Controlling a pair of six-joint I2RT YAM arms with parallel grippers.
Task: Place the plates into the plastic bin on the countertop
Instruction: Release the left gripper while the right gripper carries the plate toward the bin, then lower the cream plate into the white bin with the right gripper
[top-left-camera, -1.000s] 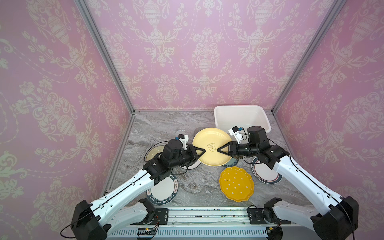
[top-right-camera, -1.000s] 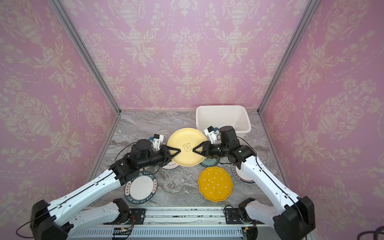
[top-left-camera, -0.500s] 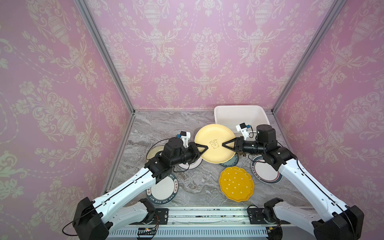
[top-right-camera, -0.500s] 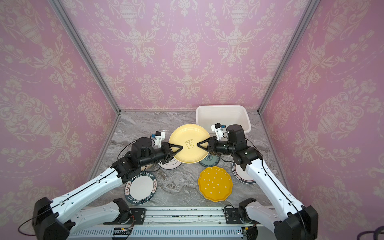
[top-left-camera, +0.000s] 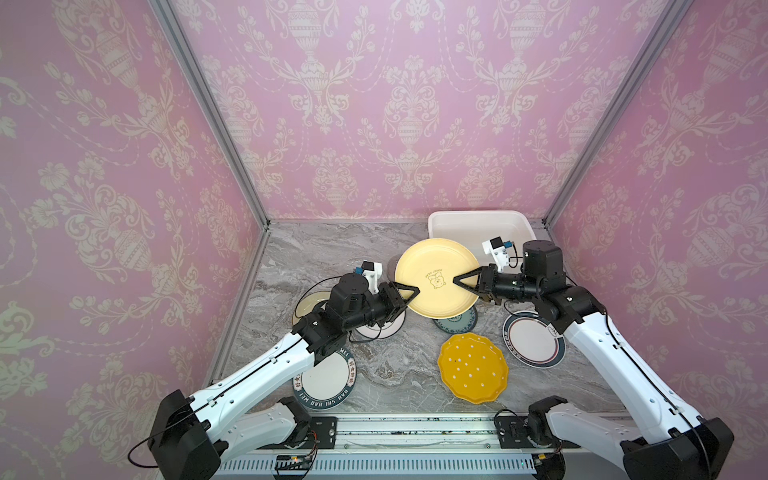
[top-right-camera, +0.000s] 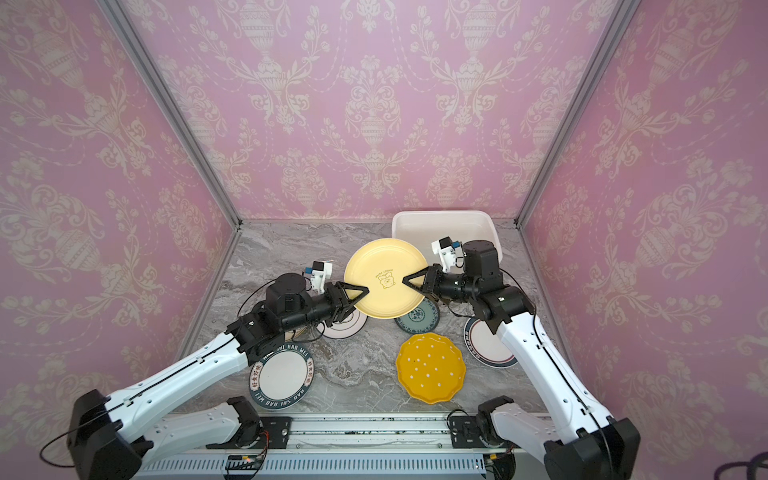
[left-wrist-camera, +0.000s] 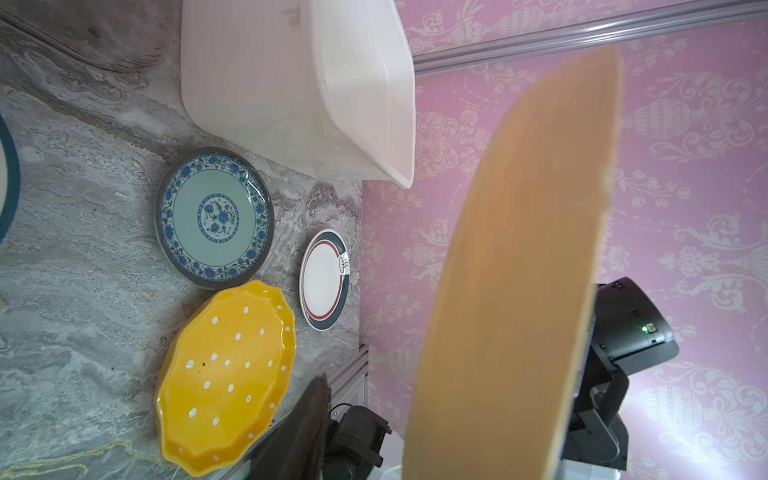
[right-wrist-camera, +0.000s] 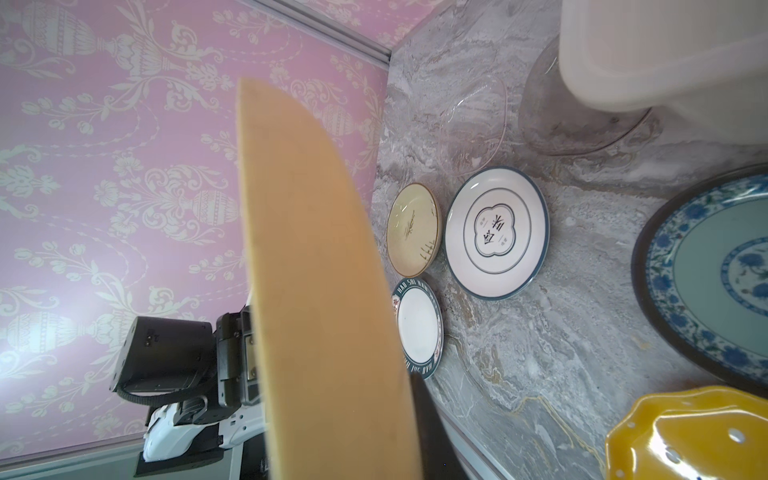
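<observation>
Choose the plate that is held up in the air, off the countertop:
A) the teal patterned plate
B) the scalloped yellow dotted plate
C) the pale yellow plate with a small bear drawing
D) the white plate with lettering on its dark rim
C: the pale yellow plate hangs tilted above the countertop, with its edge pinched in the right gripper.

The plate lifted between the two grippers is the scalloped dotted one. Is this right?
No. The plate lifted between the left gripper and right gripper is the plain pale yellow plate; the scalloped dotted plate lies flat on the countertop. Both top views show it.
</observation>
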